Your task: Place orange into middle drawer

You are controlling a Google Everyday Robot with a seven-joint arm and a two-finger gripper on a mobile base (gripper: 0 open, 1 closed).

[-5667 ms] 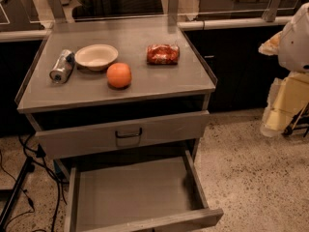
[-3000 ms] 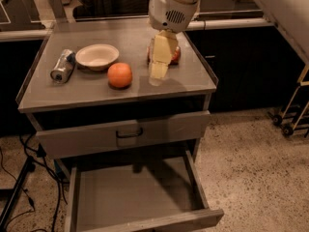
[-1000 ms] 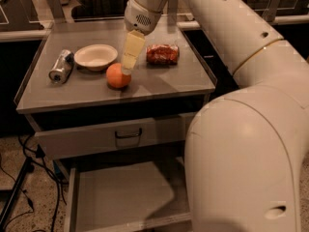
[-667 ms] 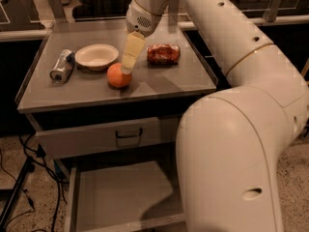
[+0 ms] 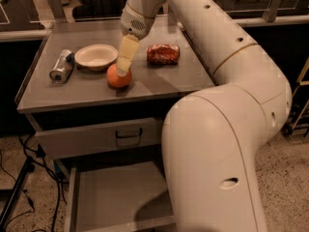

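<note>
The orange (image 5: 116, 79) sits on the grey cabinet top (image 5: 159, 79), just in front of the white bowl. My gripper (image 5: 123, 66) hangs from the big white arm and comes down on the orange from above and slightly right, its cream tip touching or just over the fruit's top. The middle drawer (image 5: 111, 197) is pulled out below, with a bare grey floor. My arm's large white body hides the drawer's right part.
A white bowl (image 5: 95, 56) and a silver can (image 5: 61, 66) lie left of the orange. A crinkly red snack bag (image 5: 162, 53) lies to the right. A shut drawer front with a dark handle (image 5: 128, 133) is above the open drawer. Cables (image 5: 19, 187) trail at left.
My arm swung in from the right, passed the snack bag and moved left and down onto the orange. The orange, bowl, can and bag have not moved.
</note>
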